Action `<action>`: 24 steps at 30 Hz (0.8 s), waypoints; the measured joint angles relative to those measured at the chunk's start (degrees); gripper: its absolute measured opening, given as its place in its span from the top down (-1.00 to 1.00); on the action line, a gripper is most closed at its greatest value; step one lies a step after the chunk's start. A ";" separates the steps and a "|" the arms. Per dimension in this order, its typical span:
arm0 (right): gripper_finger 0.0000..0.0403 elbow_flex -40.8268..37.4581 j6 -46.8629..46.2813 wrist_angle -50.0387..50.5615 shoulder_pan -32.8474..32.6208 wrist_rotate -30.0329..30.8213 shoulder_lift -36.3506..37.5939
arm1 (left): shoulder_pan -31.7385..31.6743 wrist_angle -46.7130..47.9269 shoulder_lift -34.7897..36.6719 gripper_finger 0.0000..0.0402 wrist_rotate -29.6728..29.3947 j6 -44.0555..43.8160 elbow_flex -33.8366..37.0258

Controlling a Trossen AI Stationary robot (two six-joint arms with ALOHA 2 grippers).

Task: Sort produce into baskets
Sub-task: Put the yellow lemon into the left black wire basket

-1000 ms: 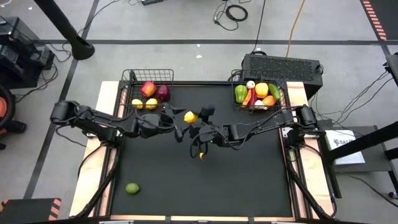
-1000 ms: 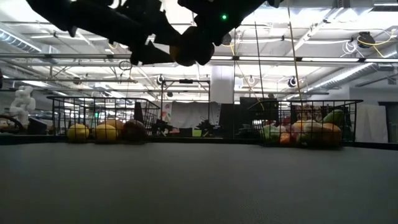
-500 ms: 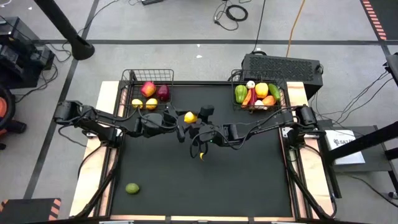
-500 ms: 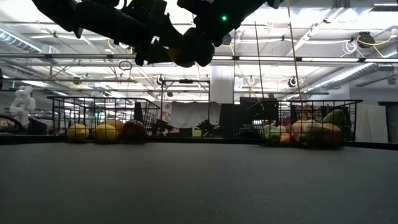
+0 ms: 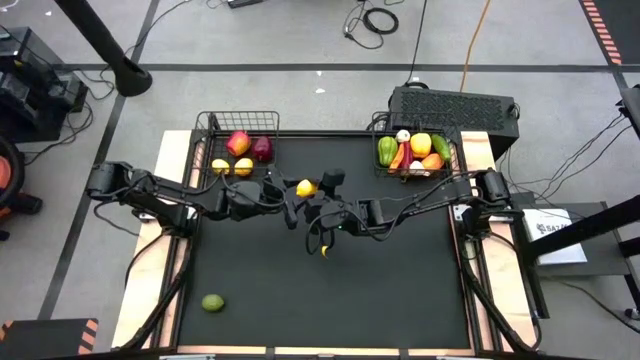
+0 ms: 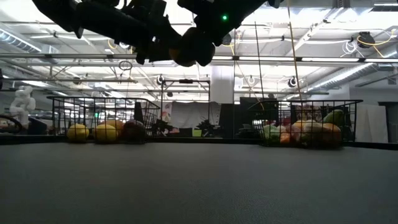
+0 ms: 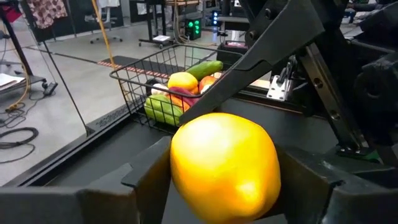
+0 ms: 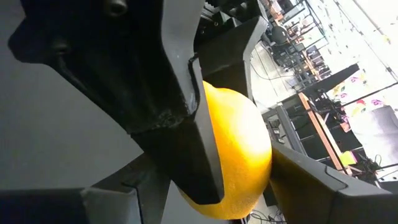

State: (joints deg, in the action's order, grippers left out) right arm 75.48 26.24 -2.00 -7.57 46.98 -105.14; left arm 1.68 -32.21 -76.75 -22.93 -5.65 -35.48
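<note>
Lemon (image 5: 305,188), smooth, glossy yellow, hangs above mid-table between the left gripper (image 5: 291,200) and right gripper (image 5: 314,199), both sets of fingers clamped on it. In the low view (image 6: 185,50) it is mostly hidden, dark against bright ceiling lights.

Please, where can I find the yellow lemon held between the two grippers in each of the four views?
High view: lemon at mid-table, between left gripper and right gripper.
Low view: top centre, a dim shape under the dark arms.
Left wrist view: centre, large.
Right wrist view: centre.
Shared landmark: the vegetable basket.
</note>
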 joint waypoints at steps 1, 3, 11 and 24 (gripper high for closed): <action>-0.17 0.00 0.00 0.00 0.00 0.00 0.00 | 0.04 0.00 0.00 -0.20 -0.12 0.02 0.00; -0.17 0.00 0.01 -0.03 0.00 -0.08 0.00 | 0.06 0.06 0.00 -0.19 -0.93 0.09 -0.04; -0.17 0.00 0.13 -0.02 0.00 -0.21 0.00 | 0.06 0.17 0.00 -0.19 -1.63 0.31 -0.09; -0.52 0.02 -0.28 0.26 -1.14 1.13 0.07 | 0.06 0.13 0.07 -0.18 -2.26 0.55 -0.11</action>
State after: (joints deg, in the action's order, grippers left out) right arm 75.50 25.96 -1.74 -8.72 48.12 -105.07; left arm 1.74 -32.08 -76.69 -25.19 -5.10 -35.59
